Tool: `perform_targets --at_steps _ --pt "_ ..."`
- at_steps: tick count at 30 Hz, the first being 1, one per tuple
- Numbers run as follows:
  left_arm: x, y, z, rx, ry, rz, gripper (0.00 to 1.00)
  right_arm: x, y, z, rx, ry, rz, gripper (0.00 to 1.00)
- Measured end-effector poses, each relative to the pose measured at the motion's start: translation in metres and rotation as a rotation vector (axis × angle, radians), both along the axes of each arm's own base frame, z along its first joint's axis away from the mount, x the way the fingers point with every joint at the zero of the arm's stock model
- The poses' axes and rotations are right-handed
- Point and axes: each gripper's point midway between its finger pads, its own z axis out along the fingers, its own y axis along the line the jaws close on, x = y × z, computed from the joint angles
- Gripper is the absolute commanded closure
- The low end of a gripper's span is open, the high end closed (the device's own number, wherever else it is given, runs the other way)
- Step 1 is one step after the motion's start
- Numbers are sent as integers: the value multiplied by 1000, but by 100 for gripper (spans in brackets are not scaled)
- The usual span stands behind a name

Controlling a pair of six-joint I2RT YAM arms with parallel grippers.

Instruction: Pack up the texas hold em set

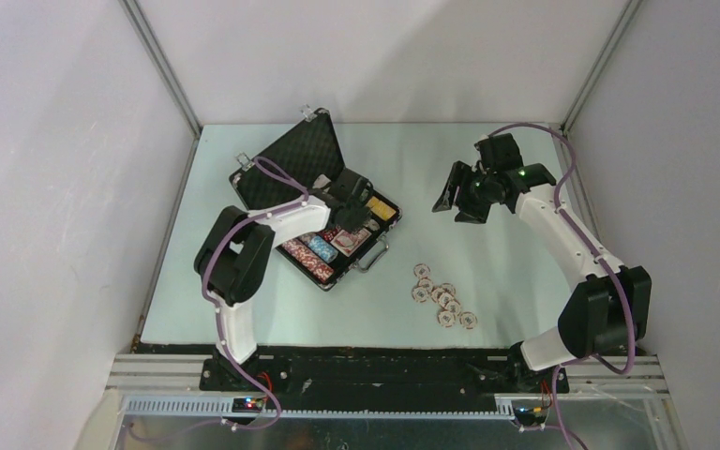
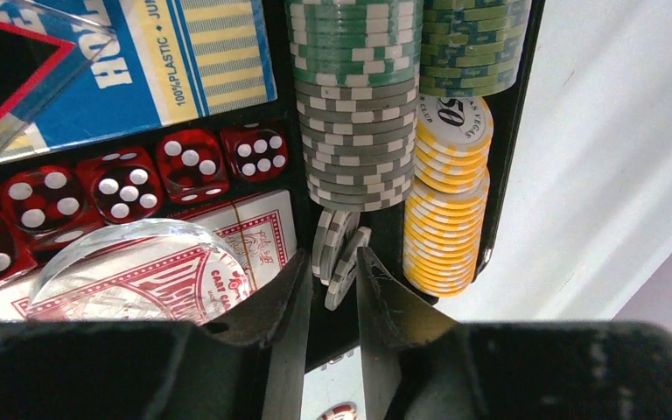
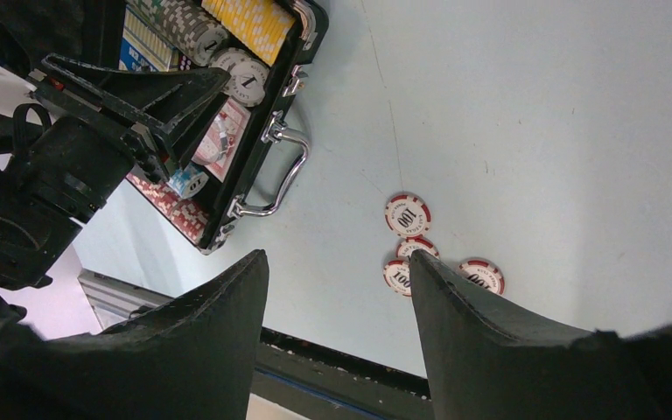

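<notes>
Case (image 1: 291, 161) lies open left of the table's (image 1: 506, 253) centre, lid up toward the back wall, with free surface right and near. Inside I count five red dice (image 2: 122, 185) and two card decks (image 2: 192, 61). My left gripper's (image 2: 332, 256) fingers sit narrow around three tilted grey chips (image 2: 343, 261); whether they grip, I can't tell. Right gripper (image 3: 337, 255) hangs wide, empty. About nine loose chips (image 1: 442, 298) lie near-right.

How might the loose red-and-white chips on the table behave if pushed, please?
The chips lie flat, so they would probably slide rather than roll. They sit clustered, so one push likely moves several. Thin and flat on the table, they look awkward to pinch.
</notes>
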Motion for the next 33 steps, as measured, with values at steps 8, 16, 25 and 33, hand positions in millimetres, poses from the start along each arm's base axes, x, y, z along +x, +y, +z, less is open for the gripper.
perform_targets --at_steps 8,16,25,33 --pt "-1 0 -1 11 0 -27 86 0 -1 0 1 1 -2 37" --pt "-2 -1 0 36 -11 -76 86 0 0 0 7 1 1 37" --pt "1 -8 7 59 -52 -158 97 0 1 1 16 1 4 37" --pt "9 -15 22 123 -103 -252 97 1 1 3 26 -2 2 38"
